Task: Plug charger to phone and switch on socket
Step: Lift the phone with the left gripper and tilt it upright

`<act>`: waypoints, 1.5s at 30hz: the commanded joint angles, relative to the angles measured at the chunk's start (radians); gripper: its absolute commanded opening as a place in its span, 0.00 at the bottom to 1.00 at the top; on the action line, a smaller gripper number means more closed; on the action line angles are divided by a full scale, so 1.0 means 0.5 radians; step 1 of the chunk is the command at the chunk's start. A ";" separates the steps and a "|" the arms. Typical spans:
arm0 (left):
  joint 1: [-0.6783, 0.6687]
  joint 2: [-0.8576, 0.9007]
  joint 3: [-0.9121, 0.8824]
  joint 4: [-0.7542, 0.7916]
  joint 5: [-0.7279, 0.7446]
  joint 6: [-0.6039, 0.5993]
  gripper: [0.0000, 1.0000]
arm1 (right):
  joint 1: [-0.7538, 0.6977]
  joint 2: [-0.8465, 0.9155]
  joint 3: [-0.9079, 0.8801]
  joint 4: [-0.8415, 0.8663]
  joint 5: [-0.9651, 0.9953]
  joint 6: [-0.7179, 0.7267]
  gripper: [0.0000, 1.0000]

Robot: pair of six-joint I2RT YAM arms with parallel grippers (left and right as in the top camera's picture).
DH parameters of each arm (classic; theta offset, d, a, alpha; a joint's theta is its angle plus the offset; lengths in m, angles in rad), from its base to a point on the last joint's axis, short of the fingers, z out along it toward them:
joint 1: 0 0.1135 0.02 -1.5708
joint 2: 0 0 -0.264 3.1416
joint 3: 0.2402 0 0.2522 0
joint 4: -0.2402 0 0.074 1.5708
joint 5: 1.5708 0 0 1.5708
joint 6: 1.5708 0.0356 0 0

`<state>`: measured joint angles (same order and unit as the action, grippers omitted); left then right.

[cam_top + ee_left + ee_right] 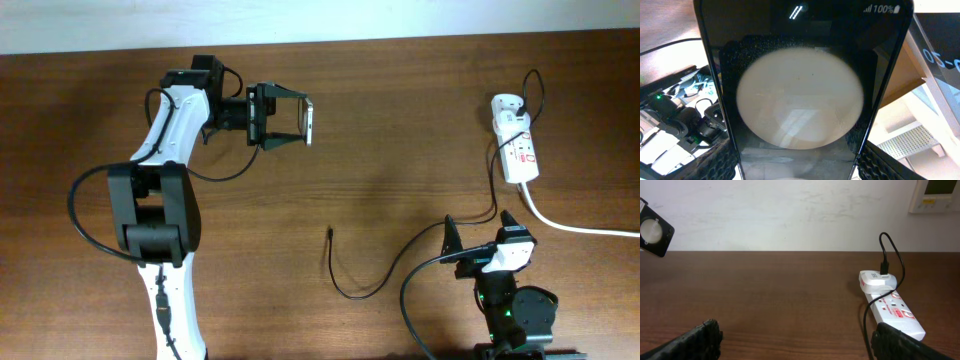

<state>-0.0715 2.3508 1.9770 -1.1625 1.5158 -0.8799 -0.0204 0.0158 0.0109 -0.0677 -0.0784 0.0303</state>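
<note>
My left gripper is shut on the black phone and holds it on edge above the table's back left. In the left wrist view the phone, with a large white circle on it, fills the frame between my fingers. The charger's thin black cable lies on the table, its plug tip free. Its white adapter sits in the white socket strip at the far right. My right gripper is open and empty, near the front, beside the cable. The right wrist view shows the socket, the adapter and the phone.
The socket's thick white cord runs off the right edge. Brown wooden table. In the right wrist view my open fingers frame bare wood, with a white wall behind the table's far edge.
</note>
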 commanded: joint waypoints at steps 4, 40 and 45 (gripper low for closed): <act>0.011 0.018 0.055 -0.005 0.117 -0.012 0.00 | 0.016 -0.015 -0.011 -0.011 0.009 0.024 0.99; 0.010 0.018 0.055 0.021 -0.040 0.816 0.00 | 0.016 -0.015 -0.011 -0.011 0.009 0.024 0.99; 0.009 0.018 0.055 0.057 -0.048 0.851 0.00 | 0.014 -0.015 -0.011 -0.008 0.009 0.024 0.99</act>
<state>-0.0715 2.3508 1.9770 -1.1522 1.4628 -0.4866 -0.0204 0.0158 0.0109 -0.0677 -0.0784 0.0303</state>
